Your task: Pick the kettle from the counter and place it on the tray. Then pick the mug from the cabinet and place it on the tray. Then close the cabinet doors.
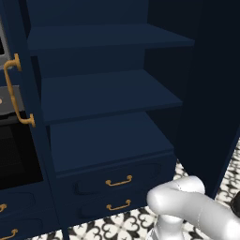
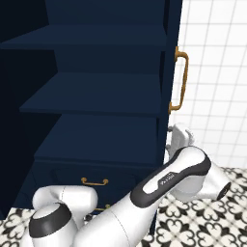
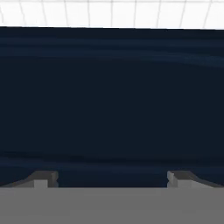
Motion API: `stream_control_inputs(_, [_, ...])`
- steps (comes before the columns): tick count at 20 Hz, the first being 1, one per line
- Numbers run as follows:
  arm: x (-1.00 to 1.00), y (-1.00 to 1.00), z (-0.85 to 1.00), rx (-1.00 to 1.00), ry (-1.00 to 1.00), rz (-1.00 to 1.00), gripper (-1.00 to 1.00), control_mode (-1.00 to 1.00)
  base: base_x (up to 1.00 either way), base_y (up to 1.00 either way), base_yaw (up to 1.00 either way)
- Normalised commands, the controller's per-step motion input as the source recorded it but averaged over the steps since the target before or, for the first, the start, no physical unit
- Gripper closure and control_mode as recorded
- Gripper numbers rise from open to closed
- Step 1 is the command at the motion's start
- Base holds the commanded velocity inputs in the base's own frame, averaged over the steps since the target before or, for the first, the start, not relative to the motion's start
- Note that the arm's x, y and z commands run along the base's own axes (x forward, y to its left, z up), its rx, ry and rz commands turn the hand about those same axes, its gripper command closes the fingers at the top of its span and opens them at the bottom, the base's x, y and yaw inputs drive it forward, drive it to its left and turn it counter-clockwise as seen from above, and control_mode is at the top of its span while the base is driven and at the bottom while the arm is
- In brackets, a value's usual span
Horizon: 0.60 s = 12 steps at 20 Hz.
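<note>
The cabinet (image 1: 108,93) stands open, and its dark blue shelves are bare. Both cabinet doors are swung out: the left door (image 1: 26,70) with its brass handle (image 1: 13,90), and the right door (image 2: 171,58) with its handle (image 2: 181,81). My arm reaches round the right door's outer face, with the wrist (image 2: 182,136) low beside it. In the hand view my gripper (image 3: 111,180) is open, its fingertips (image 3: 43,179) wide apart and nothing between them, close to a navy door panel (image 3: 112,100). The kettle, mug, tray and counter are out of view.
Two drawers with curved brass handles (image 1: 118,180) sit under the shelves. A black oven front (image 1: 14,154) is left of the cabinet. A white tiled wall (image 2: 217,72) lies right of the right door. The floor (image 1: 122,229) is black-and-white patterned tile.
</note>
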Motion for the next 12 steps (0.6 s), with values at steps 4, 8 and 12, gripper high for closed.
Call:
stream_control_inputs(4, [0.0,0.25,0.0,0.0,0.0,0.22,-1.0,-1.0,0.0,0.0,0.0])
stream_control_inputs(8, [0.09,0.36,0.0,-0.03,-0.02,0.12,-1.0,-1.0,0.0,0.0,0.0])
stream_control_inputs(12, [0.09,0.45,-0.03,-0.1,-0.1,0.04,-1.0,-1.0,0.0,0.0,0.0])
